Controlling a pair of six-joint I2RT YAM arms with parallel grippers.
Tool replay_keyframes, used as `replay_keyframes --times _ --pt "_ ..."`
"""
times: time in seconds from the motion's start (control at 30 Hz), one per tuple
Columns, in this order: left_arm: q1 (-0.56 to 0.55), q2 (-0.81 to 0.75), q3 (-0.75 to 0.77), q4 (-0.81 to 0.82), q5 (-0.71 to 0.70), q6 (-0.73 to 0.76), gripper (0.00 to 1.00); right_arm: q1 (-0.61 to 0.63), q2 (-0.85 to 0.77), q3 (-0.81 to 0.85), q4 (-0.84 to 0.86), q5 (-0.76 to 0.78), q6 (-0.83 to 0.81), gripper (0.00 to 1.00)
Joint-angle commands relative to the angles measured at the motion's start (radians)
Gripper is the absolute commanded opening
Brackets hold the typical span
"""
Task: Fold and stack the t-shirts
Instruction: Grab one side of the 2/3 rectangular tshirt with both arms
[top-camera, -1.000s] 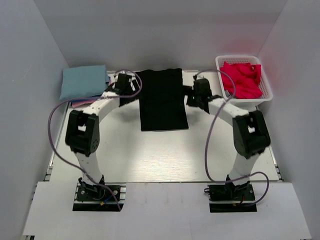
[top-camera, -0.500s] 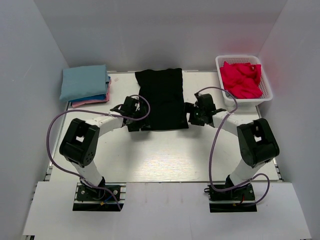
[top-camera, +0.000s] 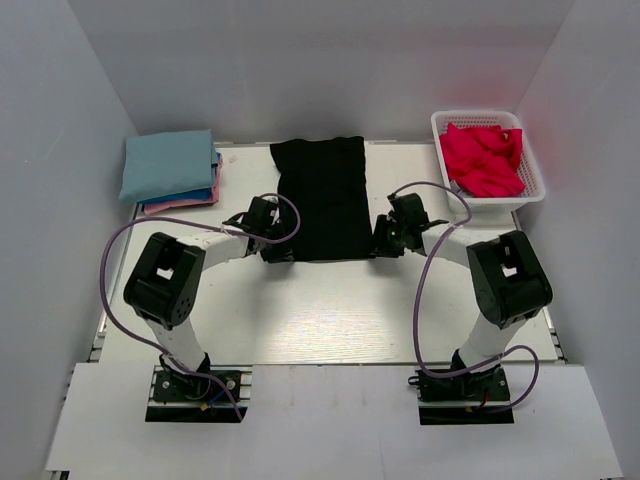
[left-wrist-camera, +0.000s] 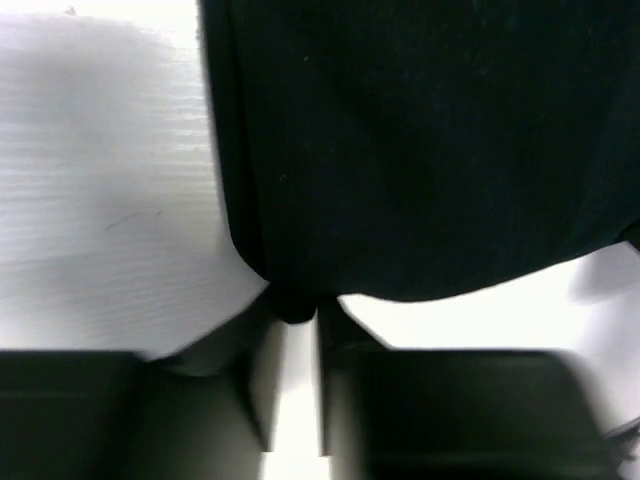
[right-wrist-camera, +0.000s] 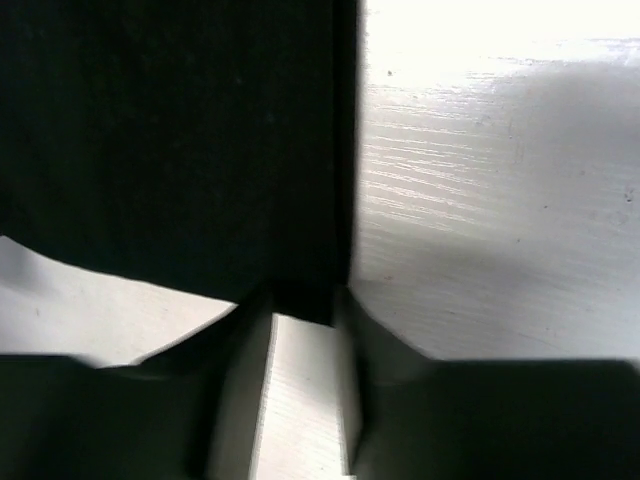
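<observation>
Black t-shirt (top-camera: 322, 195) now between the closing fingers of left gripper (top-camera: 276, 250) and right gripper (top-camera: 383, 246).

The table (top-camera: 320, 310) holds 1 black t-shirt (top-camera: 322, 198), 3 stacked folded t-shirts (top-camera: 170, 165) and 1 white basket (top-camera: 480, 114).

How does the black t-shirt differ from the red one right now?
The black t-shirt lies flat mid-table; the red t-shirt sits crumpled in the white basket. The left gripper and right gripper are closing on the black one's near corners; no gripper touches the red one. Both are plain cloth.
</observation>
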Motion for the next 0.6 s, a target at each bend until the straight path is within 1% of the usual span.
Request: replay_keyframes --times 0.0,0.03,0.07,0.17,0.2,0.3,0.33,0.43,0.47,0.5,0.57 --pt "-0.005 0.068 -0.006 -0.034 -0.002 0.005 0.22 -0.002 0.019 -0.011 -0.006 -0.008 0.004 0.30" --pt "-0.005 0.077 -0.005 -0.034 -0.002 0.005 0.08 0.001 0.017 -0.025 -0.001 0.008 0.010 0.26" --pt "-0.005 0.077 0.004 -0.034 -0.002 0.005 0.01 0.001 0.005 -0.031 0.003 0.028 0.016 0.24" --pt "-0.005 0.077 0.004 -0.057 -0.042 0.005 0.00 0.003 -0.024 -0.051 0.016 0.027 -0.005 0.02" --pt "-0.005 0.065 0.004 -0.057 -0.042 0.005 0.00 0.003 -0.032 -0.050 0.019 0.016 -0.015 0.00" --pt "-0.028 0.012 -0.010 -0.066 -0.028 0.005 0.00 0.010 -0.096 -0.091 0.037 -0.033 -0.055 0.00" --pt "-0.028 -0.033 -0.031 -0.066 -0.028 0.005 0.00 0.010 -0.130 -0.102 0.042 -0.048 -0.055 0.00" --pt "-0.069 -0.120 -0.099 -0.075 -0.006 -0.015 0.00 0.010 -0.228 -0.166 -0.003 -0.038 -0.067 0.00" --pt "-0.079 -0.183 -0.117 -0.086 0.006 -0.030 0.00 0.012 -0.269 -0.175 -0.021 -0.041 -0.070 0.00" --pt "-0.079 -0.215 -0.133 -0.086 0.033 -0.030 0.00 0.013 -0.314 -0.217 -0.045 -0.051 -0.070 0.00" --pt "-0.122 -0.278 -0.179 -0.110 0.130 -0.030 0.00 0.020 -0.360 -0.246 -0.107 -0.079 -0.081 0.00"
